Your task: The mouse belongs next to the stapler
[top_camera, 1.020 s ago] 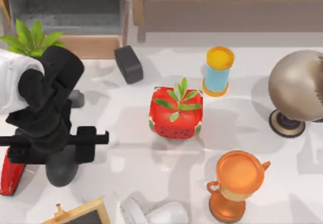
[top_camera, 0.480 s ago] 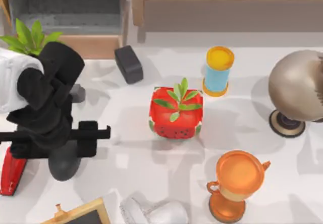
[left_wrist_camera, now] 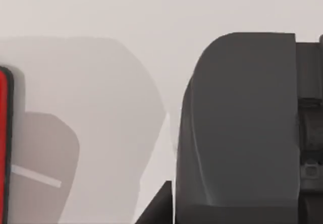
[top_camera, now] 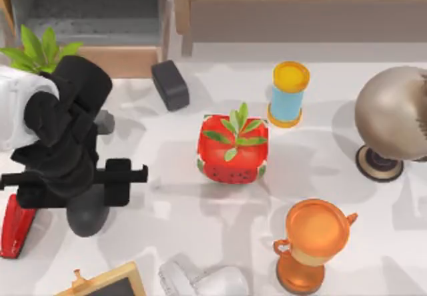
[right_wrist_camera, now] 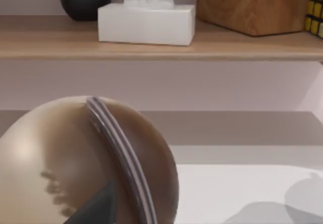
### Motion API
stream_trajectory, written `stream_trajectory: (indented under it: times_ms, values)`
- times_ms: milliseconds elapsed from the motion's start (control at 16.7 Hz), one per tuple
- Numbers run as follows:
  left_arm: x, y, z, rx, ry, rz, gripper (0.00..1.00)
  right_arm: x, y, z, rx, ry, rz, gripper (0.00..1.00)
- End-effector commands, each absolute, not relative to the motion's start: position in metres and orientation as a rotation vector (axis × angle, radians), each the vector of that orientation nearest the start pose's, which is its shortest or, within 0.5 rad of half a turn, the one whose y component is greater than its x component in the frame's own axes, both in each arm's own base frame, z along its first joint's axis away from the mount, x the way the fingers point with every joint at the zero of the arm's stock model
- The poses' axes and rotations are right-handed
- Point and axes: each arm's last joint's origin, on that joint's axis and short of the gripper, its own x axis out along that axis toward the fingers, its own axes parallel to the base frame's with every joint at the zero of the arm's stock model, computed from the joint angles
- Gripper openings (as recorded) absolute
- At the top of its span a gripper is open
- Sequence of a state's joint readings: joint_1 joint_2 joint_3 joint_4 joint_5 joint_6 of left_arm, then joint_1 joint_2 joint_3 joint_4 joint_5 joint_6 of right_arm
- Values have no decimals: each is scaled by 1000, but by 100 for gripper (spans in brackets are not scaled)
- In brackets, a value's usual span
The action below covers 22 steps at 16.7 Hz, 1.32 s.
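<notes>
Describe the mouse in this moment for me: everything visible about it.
The mouse is a smooth, dark grey, pebble-like oval with a matte plastic look. In the top view it is held over the white table near the left edge, its upper part hidden under the left arm's black gripper. The red stapler lies just to its left, with a narrow gap of table between them. In the left wrist view its rounded grey body sits close under the camera, with the stapler's red edge off to the side.
</notes>
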State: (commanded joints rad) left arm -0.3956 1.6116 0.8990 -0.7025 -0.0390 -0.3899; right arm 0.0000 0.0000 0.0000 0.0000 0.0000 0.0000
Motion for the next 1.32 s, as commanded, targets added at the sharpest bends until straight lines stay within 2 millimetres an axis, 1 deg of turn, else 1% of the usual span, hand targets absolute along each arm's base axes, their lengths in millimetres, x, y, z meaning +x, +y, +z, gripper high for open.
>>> stream_trajectory:
  times_ms: [240, 480, 1260, 1320]
  values:
    - [251, -103, 137, -1, 1466, -3, 0, 106, -1, 160, 0, 0, 0, 100]
    - [251, -103, 137, -1, 1466, -3, 0, 106, -1, 160, 0, 0, 0, 100]
    - [251, -103, 137, -1, 1466, -3, 98, 106, -1, 160, 0, 0, 0, 100]
    - [251, -103, 137, -1, 1466, -3, 100, 106, -1, 160, 0, 0, 0, 100]
